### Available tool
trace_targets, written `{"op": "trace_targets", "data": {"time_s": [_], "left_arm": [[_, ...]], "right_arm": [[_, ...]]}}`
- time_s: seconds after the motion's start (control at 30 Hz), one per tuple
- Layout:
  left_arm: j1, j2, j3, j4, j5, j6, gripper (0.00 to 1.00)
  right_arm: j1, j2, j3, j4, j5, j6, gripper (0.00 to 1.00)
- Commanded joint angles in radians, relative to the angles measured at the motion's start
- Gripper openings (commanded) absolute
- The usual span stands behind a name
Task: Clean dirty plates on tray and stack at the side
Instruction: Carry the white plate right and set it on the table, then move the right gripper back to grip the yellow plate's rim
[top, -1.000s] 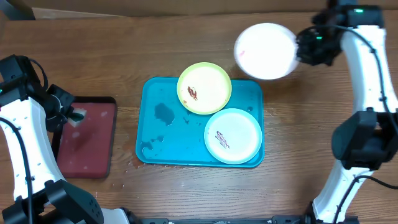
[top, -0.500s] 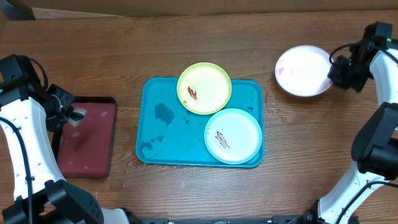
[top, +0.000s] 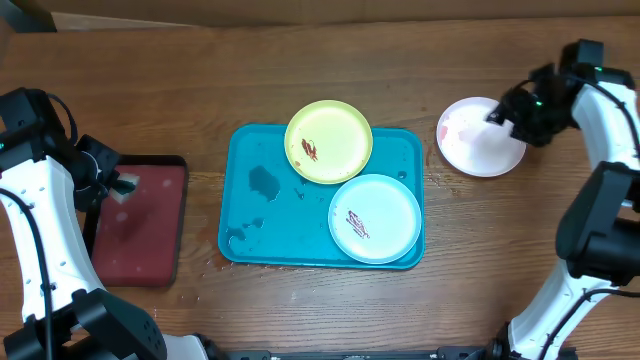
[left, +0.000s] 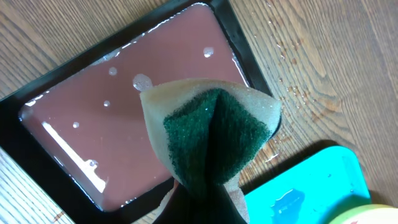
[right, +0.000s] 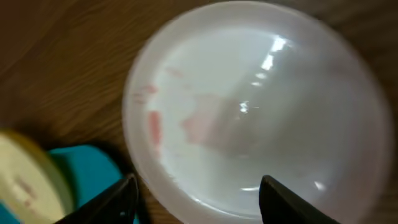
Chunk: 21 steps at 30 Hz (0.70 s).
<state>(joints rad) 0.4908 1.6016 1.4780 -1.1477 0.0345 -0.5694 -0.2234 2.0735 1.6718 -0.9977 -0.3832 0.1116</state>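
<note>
The turquoise tray (top: 260, 200) lies mid-table. A yellow-green plate (top: 329, 141) with a brown smear rests over its far rim. A pale mint plate (top: 375, 218), also smeared, fills its near right corner. The white-pink plate (top: 478, 137) lies flat on the wood right of the tray. My right gripper (top: 510, 112) hovers open at that plate's far right edge. In the right wrist view its fingers (right: 118, 199) stand wide apart across the rim of the white-pink plate (right: 249, 106), one outside and one over it. My left gripper (top: 115, 185) is shut on a green-and-tan sponge (left: 211, 130).
A dark red, black-rimmed tray (top: 140, 240) with water drops sits left of the turquoise tray, under the sponge. Water patches lie on the turquoise tray's left half (top: 262, 182). A box edge runs along the table's back.
My right arm carried the white-pink plate rightwards from beyond the tray's far right corner, set it on the table and opened. The left arm and sponge have not moved.
</note>
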Motion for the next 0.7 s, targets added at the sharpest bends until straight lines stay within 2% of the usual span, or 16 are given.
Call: {"op": "trace_targets", "data": {"time_s": [0.0, 0.13, 0.3, 0.47, 0.67], "left_arm": [[-0.008, -0.008, 0.003, 0.004, 0.030, 0.016, 0.04], [-0.008, -0.008, 0.003, 0.003, 0.037, 0.017, 0.04], [-0.008, -0.008, 0.003, 0.002, 0.038, 0.039, 0.04], [-0.008, -0.008, 0.003, 0.003, 0.037, 0.040, 0.04], [-0.008, -0.008, 0.003, 0.003, 0.037, 0.040, 0.04]], "right_arm": [[0.124, -0.016, -0.002, 0.055, -0.150, -0.057, 0.64], [0.291, -0.013, -0.002, 0.158, -0.027, -0.056, 0.73], [0.501, 0.026, -0.002, 0.246, 0.300, -0.030, 0.94], [0.595, 0.066, -0.002, 0.288, 0.349, -0.026, 0.95], [0.614, 0.104, -0.003, 0.319, 0.440, 0.021, 0.97]]}}
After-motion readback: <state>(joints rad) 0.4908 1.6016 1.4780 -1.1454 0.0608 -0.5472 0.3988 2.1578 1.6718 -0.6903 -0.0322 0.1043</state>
